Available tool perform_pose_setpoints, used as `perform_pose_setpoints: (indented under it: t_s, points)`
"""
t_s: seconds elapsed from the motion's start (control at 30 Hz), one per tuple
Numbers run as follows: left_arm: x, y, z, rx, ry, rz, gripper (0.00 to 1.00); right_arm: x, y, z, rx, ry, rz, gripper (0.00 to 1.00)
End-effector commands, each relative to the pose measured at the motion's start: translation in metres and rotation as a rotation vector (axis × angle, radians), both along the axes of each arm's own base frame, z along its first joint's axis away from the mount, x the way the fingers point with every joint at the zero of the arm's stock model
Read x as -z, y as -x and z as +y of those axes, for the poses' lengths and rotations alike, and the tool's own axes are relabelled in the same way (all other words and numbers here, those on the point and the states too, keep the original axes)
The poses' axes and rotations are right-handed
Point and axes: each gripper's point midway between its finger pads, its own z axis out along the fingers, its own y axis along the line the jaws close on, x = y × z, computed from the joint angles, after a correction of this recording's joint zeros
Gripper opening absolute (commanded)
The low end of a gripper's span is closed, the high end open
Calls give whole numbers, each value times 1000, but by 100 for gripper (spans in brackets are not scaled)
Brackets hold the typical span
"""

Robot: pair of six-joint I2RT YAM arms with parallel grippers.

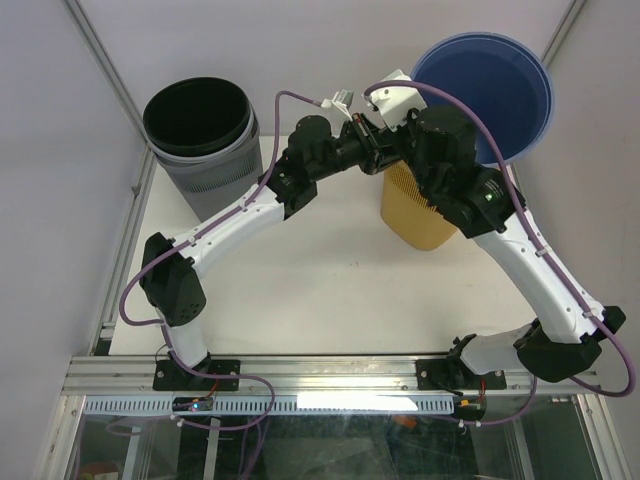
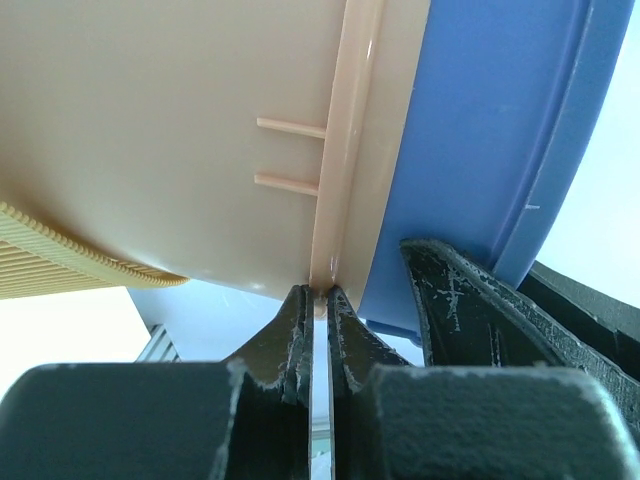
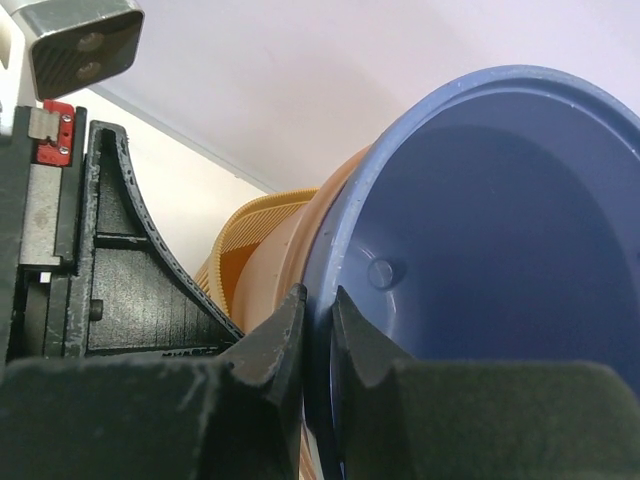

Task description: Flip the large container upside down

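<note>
A blue bucket (image 1: 490, 90) is nested in a smooth tan container, itself in a yellow ribbed one, and the stack is tilted at the back right with the blue mouth facing up. My left gripper (image 1: 383, 158) is shut on the tan container's rim flange (image 2: 335, 200), as the left wrist view (image 2: 320, 295) shows. My right gripper (image 1: 408, 98) is shut on the blue bucket's rim (image 3: 330, 260), one finger inside and one outside, as the right wrist view (image 3: 318, 300) shows. The blue wall (image 2: 480, 130) lies just beyond the tan flange. The two grippers sit close together.
A grey bin with a black inside (image 1: 200, 135) stands upright at the back left. A metal frame rail (image 1: 120, 230) runs along the table's left edge. The left gripper's finger (image 3: 130, 260) shows close to the right one.
</note>
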Motion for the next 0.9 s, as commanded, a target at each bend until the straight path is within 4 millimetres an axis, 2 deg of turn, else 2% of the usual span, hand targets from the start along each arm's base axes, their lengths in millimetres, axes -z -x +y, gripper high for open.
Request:
perform_pose_setpoints:
  t_s: [0.0, 0.17, 0.27, 0.67, 0.87]
  points:
    - [52, -47, 2, -192, -80, 120, 0, -90, 50, 35, -261, -197, -220, 0]
    - [70, -54, 12, -242, -96, 171, 0, -97, 58, 29, -267, -175, -240, 0]
    - [73, -60, 19, -265, -100, 178, 0, -97, 61, 22, -259, -162, -243, 0]
    - [65, -88, 45, -333, -89, 166, 0, -83, 85, 12, -339, -126, -198, 0]
    - [55, -103, 65, -370, -83, 139, 0, -61, 89, 9, -352, -49, -121, 0]
